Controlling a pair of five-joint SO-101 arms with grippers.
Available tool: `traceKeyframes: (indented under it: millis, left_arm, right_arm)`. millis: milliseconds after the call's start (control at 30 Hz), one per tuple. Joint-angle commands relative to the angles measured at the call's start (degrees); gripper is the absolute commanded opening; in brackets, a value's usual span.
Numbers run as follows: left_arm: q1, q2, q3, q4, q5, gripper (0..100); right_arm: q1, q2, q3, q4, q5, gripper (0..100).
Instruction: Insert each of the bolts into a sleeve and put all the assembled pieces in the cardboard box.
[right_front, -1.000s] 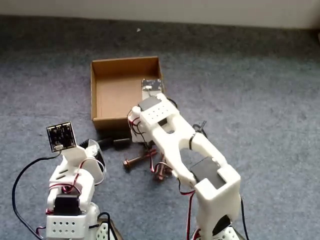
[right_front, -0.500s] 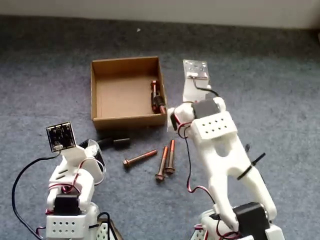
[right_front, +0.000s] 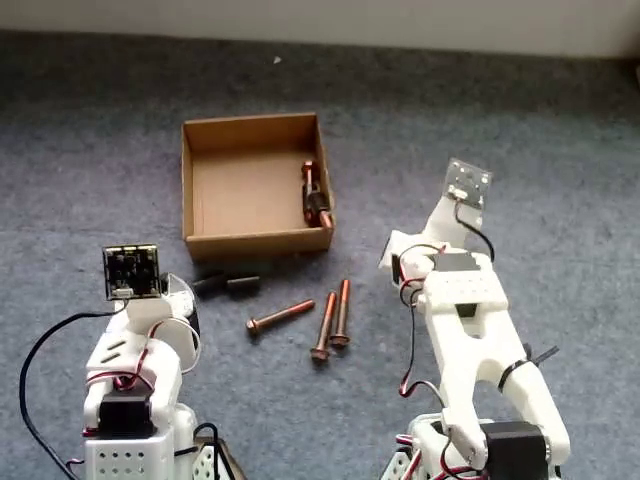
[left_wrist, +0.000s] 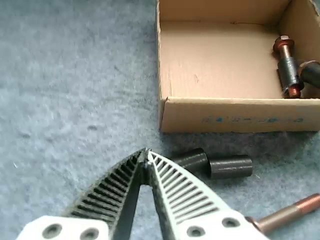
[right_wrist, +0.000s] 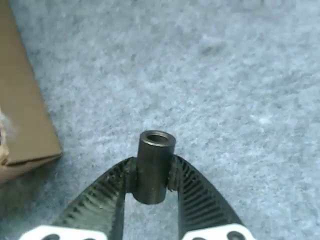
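I can read no words or numbers anywhere. The cardboard box (left_wrist: 200, 107) carries faint blue print (left_wrist: 252, 120) on its outer wall, too blurred for me.

Soft, even daylight lies over the grey carpet (right_front: 540, 130), and nothing glares. Shadows are faint and short. There is a dim band on the carpet along the front wall of the cardboard box (right_front: 255, 243), on the side toward the arms, and a darker patch under the two loose sleeves (left_wrist: 220, 166). Inside the box the corners sit a shade dimmer than its floor. The held sleeve (right_wrist: 152, 172) in the right pincer (right_wrist: 153, 164) has a pale sheen on its rim. The white arm shell (right_front: 470, 300) looks bright without washing out.
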Motion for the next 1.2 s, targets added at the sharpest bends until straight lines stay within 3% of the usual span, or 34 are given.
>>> traceKeyframes:
  millis: [0, 67, 200, 400, 600, 900, 1167]
  left_arm:
    - [0.22, -0.13, -3.03, -3.69, -17.23, 1]
    - [0.31, -0.13, -3.3, -4.84, -21.19, 1]
    - [3.21, -0.13, -6.9, -4.04, -21.89, 8]
    - [10.51, 2.77, -18.33, 4.4, -22.07, 8]
    - [19.03, 22.55, -28.44, 6.68, -23.38, 9]
    - [28.88, 51.03, -38.02, 7.56, -27.08, 19]
    - [32.66, 70.29, -42.42, -1.67, -27.08, 18]
  right_arm:
    - [1.8, -2.59, 0.31, -3.56, -1.85, 0.5]
    - [2.07, -2.59, 0.4, -4.26, -1.85, 0.5]
    - [2.07, -2.59, 0.4, -4.26, -1.85, 0.5]
    - [2.07, -2.59, 0.84, -4.35, -1.85, 0.5]
    - [2.07, -2.59, 0.92, -4.35, -1.76, 0.5]
    - [2.15, -2.59, 0.92, -4.35, -1.67, 0.5]
    - [2.15, -2.59, 0.92, -4.35, -1.49, 0.5]
